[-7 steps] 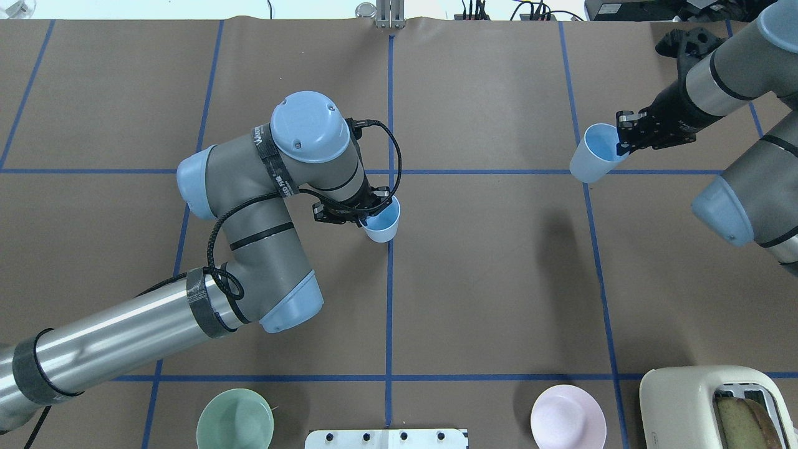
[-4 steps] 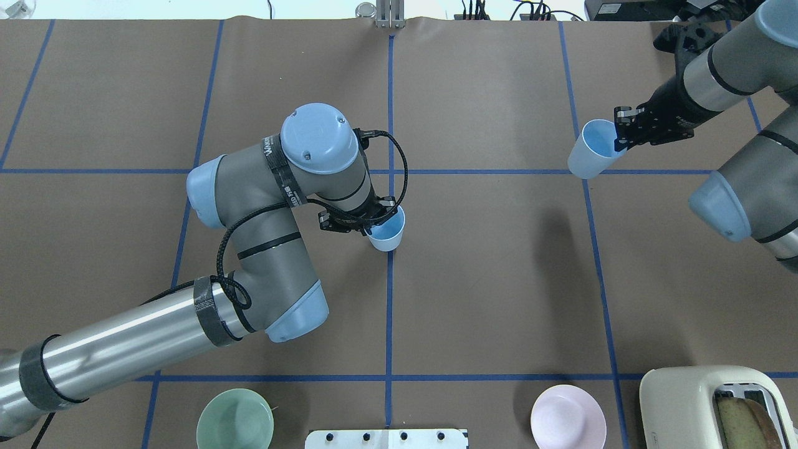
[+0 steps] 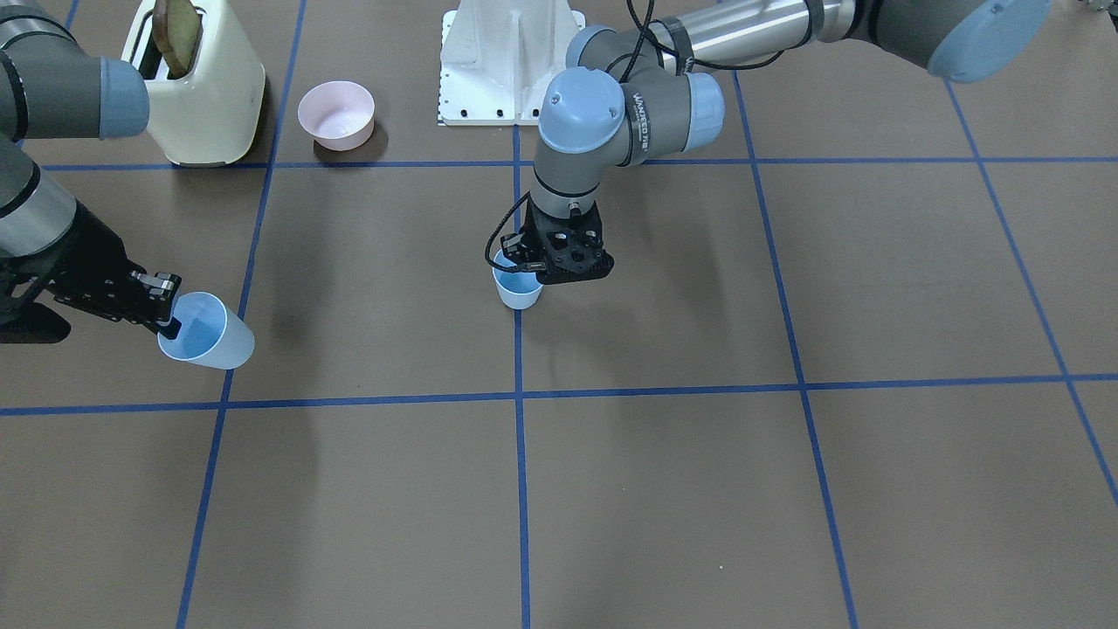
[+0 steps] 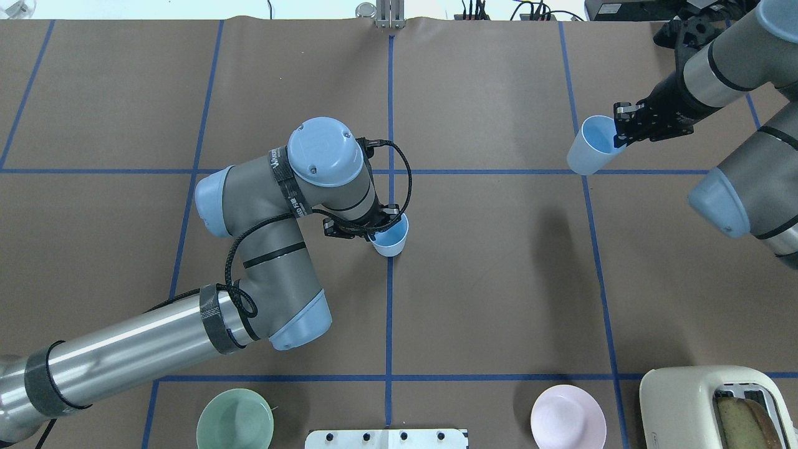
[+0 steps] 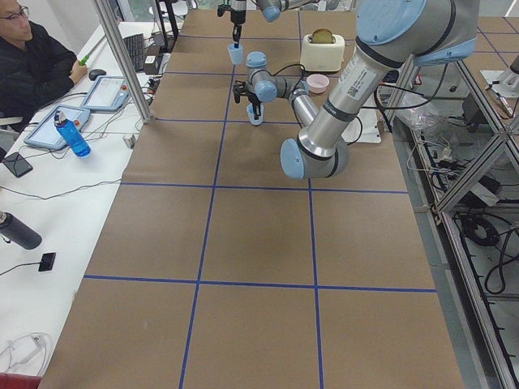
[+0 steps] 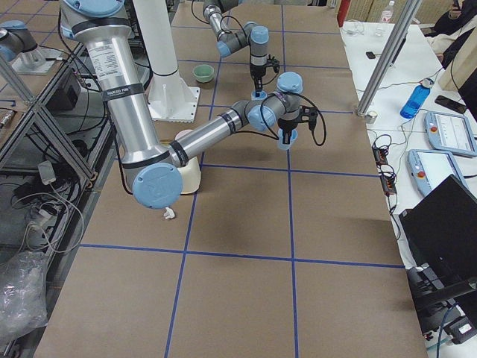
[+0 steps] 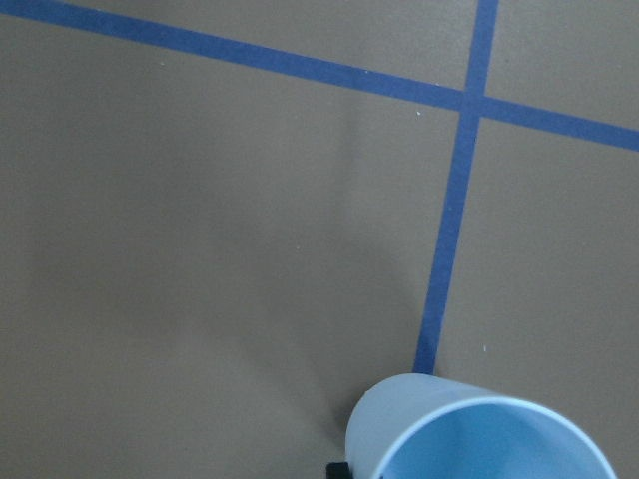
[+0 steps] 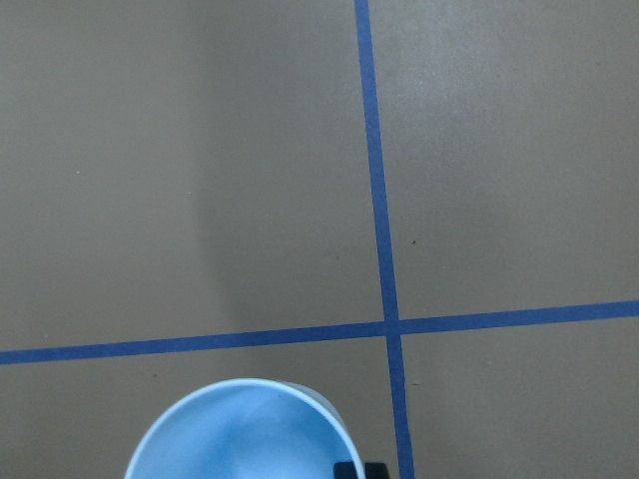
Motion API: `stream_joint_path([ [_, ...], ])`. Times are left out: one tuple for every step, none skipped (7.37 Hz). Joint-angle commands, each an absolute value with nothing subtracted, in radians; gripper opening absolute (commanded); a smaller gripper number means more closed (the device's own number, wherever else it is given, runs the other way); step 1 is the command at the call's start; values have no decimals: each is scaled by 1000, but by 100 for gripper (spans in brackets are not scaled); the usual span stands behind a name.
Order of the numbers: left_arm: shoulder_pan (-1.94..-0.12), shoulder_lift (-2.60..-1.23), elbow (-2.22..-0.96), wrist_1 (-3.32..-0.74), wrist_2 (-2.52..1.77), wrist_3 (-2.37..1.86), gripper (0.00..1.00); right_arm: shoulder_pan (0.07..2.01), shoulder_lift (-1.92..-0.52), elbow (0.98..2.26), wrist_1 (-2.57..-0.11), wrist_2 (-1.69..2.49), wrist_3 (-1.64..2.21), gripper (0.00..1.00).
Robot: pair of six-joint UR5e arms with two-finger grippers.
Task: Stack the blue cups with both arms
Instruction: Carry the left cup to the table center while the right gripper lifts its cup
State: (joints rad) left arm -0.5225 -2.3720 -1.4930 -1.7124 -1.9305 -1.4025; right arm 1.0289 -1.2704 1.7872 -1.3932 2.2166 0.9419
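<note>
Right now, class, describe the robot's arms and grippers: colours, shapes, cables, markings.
The grey tubular left arm and right arm have light-blue joint caps and black bands, one lettered in white. A black cable loops beside the left wrist. The left gripper and right gripper are black, two-fingered.

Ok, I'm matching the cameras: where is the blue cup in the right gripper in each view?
Front-facing: cup at the left edge, mid-height.
Overhead: cup upper right.
Exterior left: cup far off, top centre.
Exterior right: cup at centre, under the near arm's wrist.
Left wrist: not in it; that is the other cup.
Right wrist: cup at the bottom edge, left of centre.
Landmark: the cream toaster, in all four exterior views.
</note>
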Motion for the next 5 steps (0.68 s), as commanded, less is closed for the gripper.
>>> stream_joint_path([
  [-520, -2359, -1486, -1776, -1916, -1399, 57, 1032, -1267, 1787, -1394, 2217, 942, 0],
  [-520, -2358, -1486, -1781, -1904, -1399, 78, 1038, -1269, 1787, -1394, 2218, 942, 0],
  [-520, -2358, -1493, -1779, -1904, -1396, 97, 1046, -1267, 1787, -1396, 2226, 942, 0],
  [-523, -2358, -1502, -1779, -1910, -1384, 97, 1048, -1264, 1787, -1399, 2230, 943, 0],
  [-547, -2350, -1553, -1763, -1917, -1337, 97, 1048, -1228, 1789, -1445, 2230, 945, 0],
])
